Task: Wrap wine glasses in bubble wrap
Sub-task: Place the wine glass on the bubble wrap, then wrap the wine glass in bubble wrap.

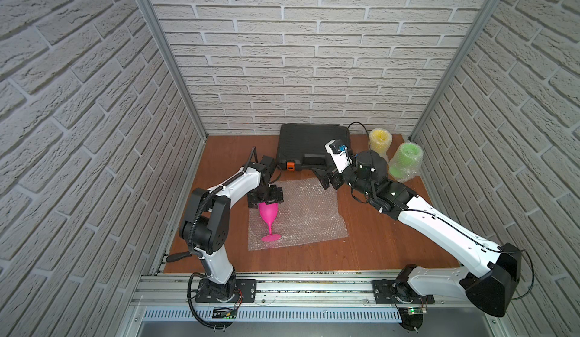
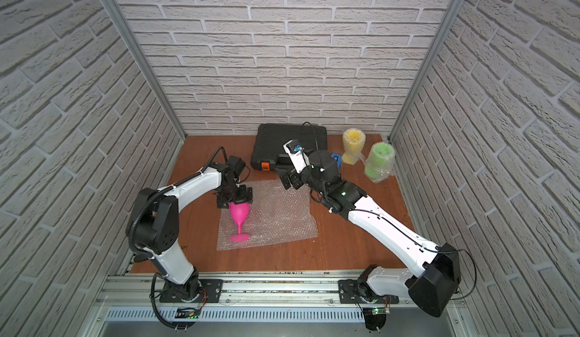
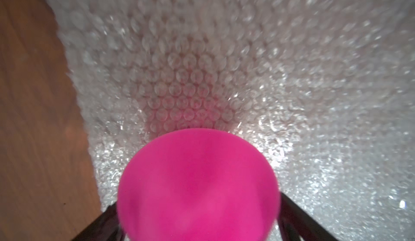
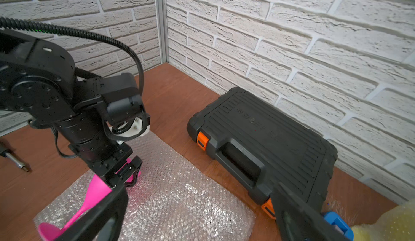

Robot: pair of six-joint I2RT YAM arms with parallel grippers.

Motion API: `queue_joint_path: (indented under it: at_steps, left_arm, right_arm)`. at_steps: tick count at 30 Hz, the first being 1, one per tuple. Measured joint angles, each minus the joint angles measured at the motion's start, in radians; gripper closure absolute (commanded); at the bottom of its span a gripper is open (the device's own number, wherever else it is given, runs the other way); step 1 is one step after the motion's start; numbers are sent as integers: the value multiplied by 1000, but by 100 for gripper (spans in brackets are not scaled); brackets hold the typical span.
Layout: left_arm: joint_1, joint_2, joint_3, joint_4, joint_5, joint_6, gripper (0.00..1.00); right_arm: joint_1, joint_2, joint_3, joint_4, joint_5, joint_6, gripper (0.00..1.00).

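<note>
Left end effector (image 1: 266,203) straddles pink goblet (image 1: 267,216), grip unclear; right end effector (image 1: 324,180) wide, empty. Goblet could roll off bubble wrap (image 1: 307,216).

White brick walls (image 1: 282,52), wooden tabletop (image 1: 376,241)
Walls close left, top and right of the frame — aluminium posts (image 1: 169,59) mark the corners; the reddish-brown tabletop sits lower centre.

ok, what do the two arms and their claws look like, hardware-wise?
Left arm and right arm match: glossy white shells with black joint housings. The left carries a ribbed black conduit; the right has a thin black cable along its shell and a green light. Left claw and right claw are black and two-fingered. A white camera bracket sits at the right wrist.
</note>
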Motion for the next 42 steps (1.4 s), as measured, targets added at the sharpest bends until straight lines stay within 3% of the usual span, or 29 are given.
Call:
queue_joint_path:
  at_steps: [4, 7, 10, 14, 22, 26, 29, 36, 42]
  left_arm:
    - [28, -105, 12, -32, -10, 10, 13]
    - [100, -205, -21, -34, -4, 16, 30]
    - [196, -281, -118, -21, 16, 16, 41]
    - [272, -273, -275, 14, 66, 6, 49]
    - [287, -152, -405, 164, 206, -3, 56]
    - [303, -139, -410, 208, 241, 2, 78]
    - [307, -142, -410, 229, 264, 19, 87]
    - [293, -275, -390, 216, 310, 71, 99]
    - [212, -385, -289, 204, 361, 73, 100]
  right_arm:
    - [0, 19, 49, -66, -32, 86, 9]
    - [0, 67, 80, -135, -61, 185, 18]
    - [0, 145, 111, -214, -98, 293, 26]
    - [0, 258, 114, -302, -171, 409, 40]
    - [0, 419, 103, -335, -356, 515, 45]
    - [0, 451, 102, -343, -384, 530, 47]
    - [-2, 465, 102, -352, -383, 537, 51]
    - [-11, 582, 105, -369, -388, 579, 69]
    - [-13, 654, 105, -359, -425, 617, 73]
